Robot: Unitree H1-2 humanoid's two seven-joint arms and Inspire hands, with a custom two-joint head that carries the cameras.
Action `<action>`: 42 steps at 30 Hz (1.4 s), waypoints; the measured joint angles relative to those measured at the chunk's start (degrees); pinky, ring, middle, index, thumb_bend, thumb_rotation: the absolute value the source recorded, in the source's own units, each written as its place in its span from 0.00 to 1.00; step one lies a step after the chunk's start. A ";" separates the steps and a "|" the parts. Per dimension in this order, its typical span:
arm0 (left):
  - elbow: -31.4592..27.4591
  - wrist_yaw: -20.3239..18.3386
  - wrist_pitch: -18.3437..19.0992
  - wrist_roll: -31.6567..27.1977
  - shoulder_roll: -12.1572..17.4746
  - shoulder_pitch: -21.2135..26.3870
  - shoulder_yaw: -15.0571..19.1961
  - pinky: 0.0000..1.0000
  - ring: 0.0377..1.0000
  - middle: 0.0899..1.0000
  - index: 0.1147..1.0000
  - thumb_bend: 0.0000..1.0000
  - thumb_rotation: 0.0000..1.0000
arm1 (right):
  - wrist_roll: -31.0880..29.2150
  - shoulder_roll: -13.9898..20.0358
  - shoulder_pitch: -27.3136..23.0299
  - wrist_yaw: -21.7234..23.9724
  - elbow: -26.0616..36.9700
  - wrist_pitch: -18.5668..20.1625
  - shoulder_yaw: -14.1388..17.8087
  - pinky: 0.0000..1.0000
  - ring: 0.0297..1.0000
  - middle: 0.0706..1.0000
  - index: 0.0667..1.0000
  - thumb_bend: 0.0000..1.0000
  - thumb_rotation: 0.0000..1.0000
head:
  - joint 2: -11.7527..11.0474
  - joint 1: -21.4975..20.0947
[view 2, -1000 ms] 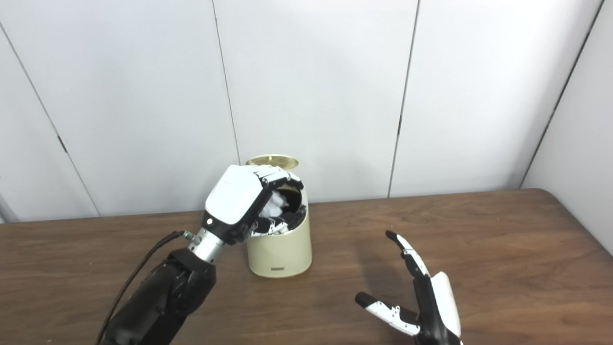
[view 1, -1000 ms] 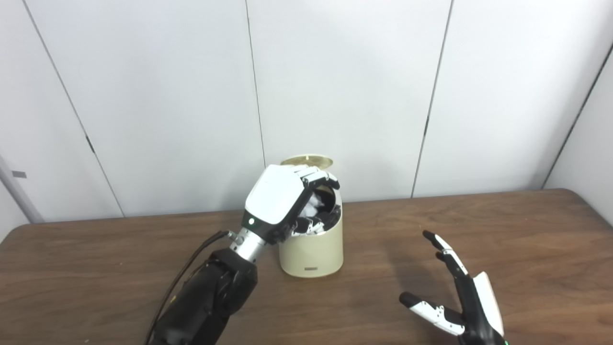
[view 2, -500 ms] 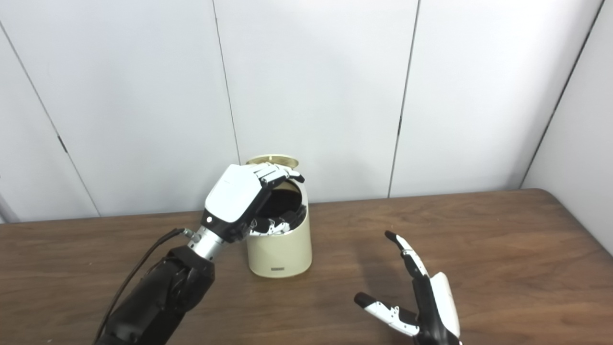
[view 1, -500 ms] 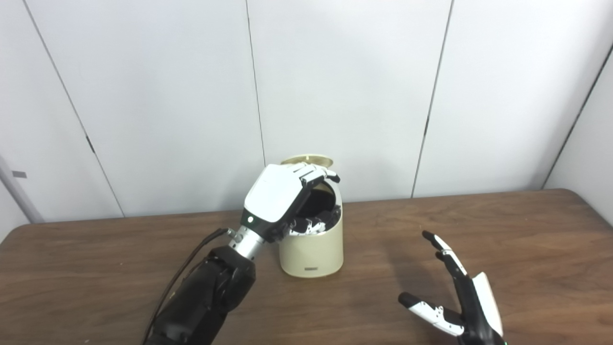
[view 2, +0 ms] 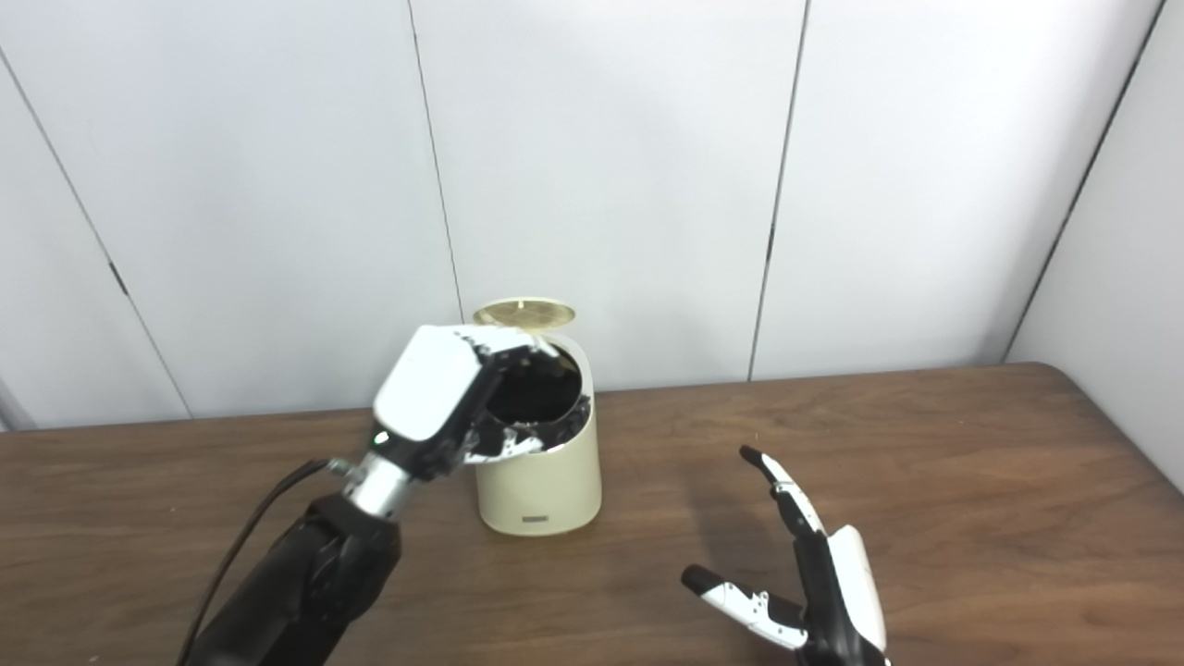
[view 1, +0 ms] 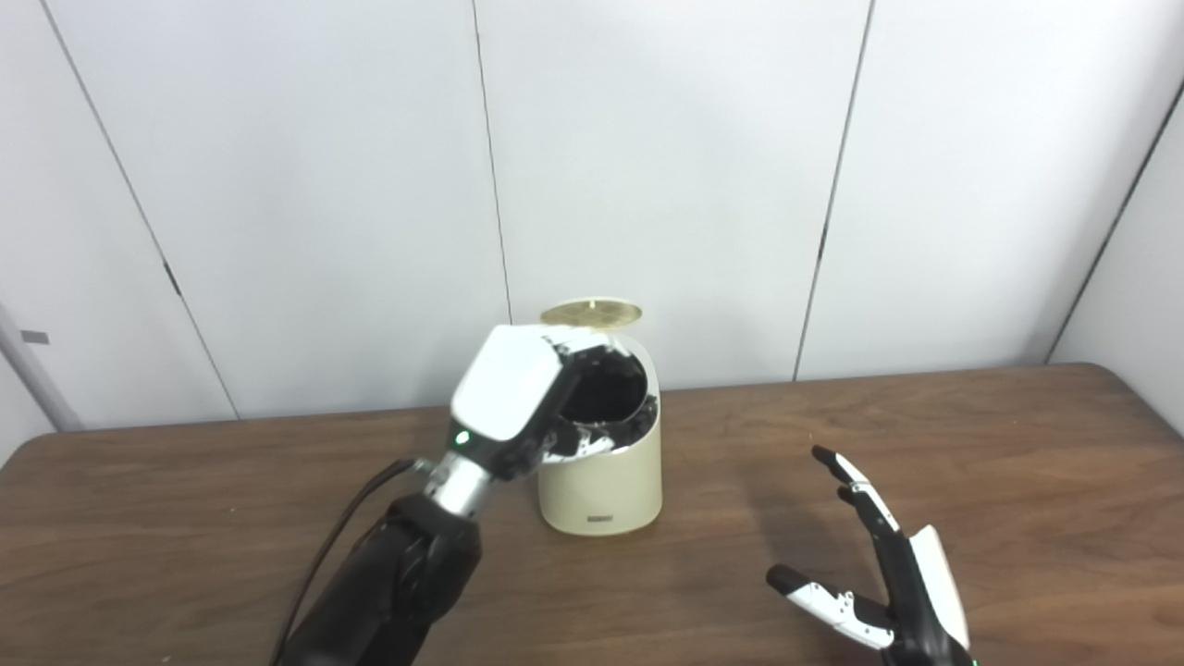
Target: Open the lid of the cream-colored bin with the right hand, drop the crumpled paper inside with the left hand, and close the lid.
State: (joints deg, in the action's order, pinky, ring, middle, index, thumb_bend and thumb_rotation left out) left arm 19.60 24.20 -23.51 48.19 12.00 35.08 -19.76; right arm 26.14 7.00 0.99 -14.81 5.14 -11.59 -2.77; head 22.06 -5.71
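The cream-colored bin (view 1: 603, 486) stands on the wooden table with its round lid (view 1: 592, 313) tipped up at the back. Its dark mouth (view 1: 606, 390) shows no paper; the crumpled paper is out of sight. My left hand (view 1: 513, 388) hovers at the bin's left rim, fingers spread apart over the opening and holding nothing. My right hand (view 1: 883, 573) rests low at the front right, well clear of the bin, open with fingers and thumb spread.
The brown table (view 1: 971, 435) runs to a rounded far right corner. White wall panels (view 1: 666, 166) stand close behind the bin. A black cable (view 1: 342, 536) hangs along my left forearm.
The white crumpled paper seen in my left hand a second ago has gone from view into the bin. The left hand opened and drew back slightly left. The right hand stayed put.
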 measured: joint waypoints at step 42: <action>-19.35 -20.19 4.39 -43.86 -2.58 -34.70 23.35 0.53 0.61 0.63 0.61 0.67 0.17 | -0.27 0.23 -0.66 0.12 -1.30 0.02 0.33 0.84 0.89 0.88 0.86 0.84 0.73 | -0.18 1.49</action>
State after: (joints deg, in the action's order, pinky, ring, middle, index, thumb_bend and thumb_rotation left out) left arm 0.25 4.01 -19.12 4.33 9.41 0.37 3.60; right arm 25.87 7.23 0.33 -14.69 3.84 -11.57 -2.44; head 21.88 -4.22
